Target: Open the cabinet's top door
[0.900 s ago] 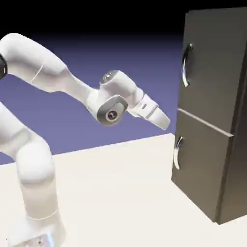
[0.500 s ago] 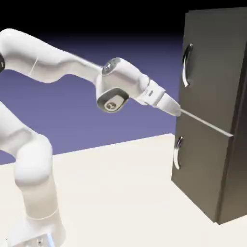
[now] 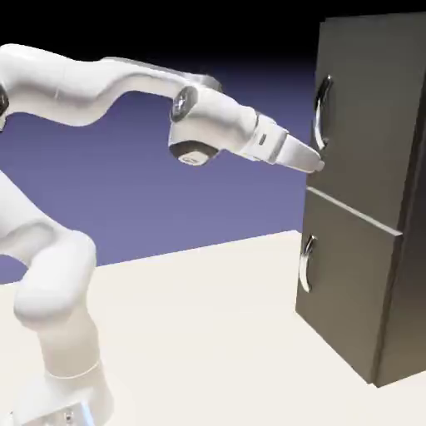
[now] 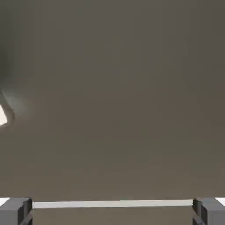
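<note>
Ana: Where does your task's thing stand? Look to two o'clock in the exterior view: the top door (image 3: 370, 125) is shut, above the lower door (image 3: 345, 287) on the cabinet (image 3: 406, 316)

Ben: And its curved silver handle (image 3: 319, 121) runs upright near the door's ten o'clock edge. Your gripper (image 3: 319, 165) is by its lower end, with the tip at the handle's six o'clock; you can't tell from here whether they touch

Ana: How do your pincers stand, then?

Ben: Wide apart. In the hand view you have one grey fingertip (image 4: 15, 211) at seven o'clock and its mate at five, with nothing gripped between them

Ana: You also get a pale strip (image 4: 112, 204) crossing at six o'clock, and plain grey-brown panel fills most of the rest

Ben: At nine o'clock a bright, rounded shape (image 4: 3, 115) is cut off by the edge, too little of it for you to name

Ana: Your white arm (image 3: 220, 121) comes in from nine o'clock in the exterior view, its hand sloping down toward four o'clock
</note>
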You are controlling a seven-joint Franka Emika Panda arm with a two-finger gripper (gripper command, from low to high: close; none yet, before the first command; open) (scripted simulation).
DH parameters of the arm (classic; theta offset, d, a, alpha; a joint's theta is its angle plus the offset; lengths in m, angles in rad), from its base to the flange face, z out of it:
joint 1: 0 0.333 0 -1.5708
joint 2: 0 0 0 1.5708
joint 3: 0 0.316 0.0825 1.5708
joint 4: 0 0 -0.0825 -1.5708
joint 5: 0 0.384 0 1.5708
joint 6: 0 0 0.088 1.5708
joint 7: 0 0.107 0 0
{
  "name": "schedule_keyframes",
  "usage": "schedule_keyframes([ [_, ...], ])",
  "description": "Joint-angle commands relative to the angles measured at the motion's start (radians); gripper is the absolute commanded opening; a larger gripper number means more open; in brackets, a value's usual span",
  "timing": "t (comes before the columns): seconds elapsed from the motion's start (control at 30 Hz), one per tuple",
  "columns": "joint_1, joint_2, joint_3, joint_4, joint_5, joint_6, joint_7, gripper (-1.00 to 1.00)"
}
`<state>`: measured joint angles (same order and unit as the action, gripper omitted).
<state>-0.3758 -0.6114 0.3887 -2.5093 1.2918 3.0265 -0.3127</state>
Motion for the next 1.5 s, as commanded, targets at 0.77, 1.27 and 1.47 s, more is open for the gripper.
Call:
schedule_keyframes([
  [0.77,-0.313,-0.033,0.314,0.243,1.044,-0.008,-0.852,0.0],
  [1.27,-0.542,-0.016,0.53,0.414,1.58,-0.017,-1.294,0.0],
  [1.47,-0.677,0.048,0.639,0.506,1.606,-0.024,-1.326,-1.0],
])
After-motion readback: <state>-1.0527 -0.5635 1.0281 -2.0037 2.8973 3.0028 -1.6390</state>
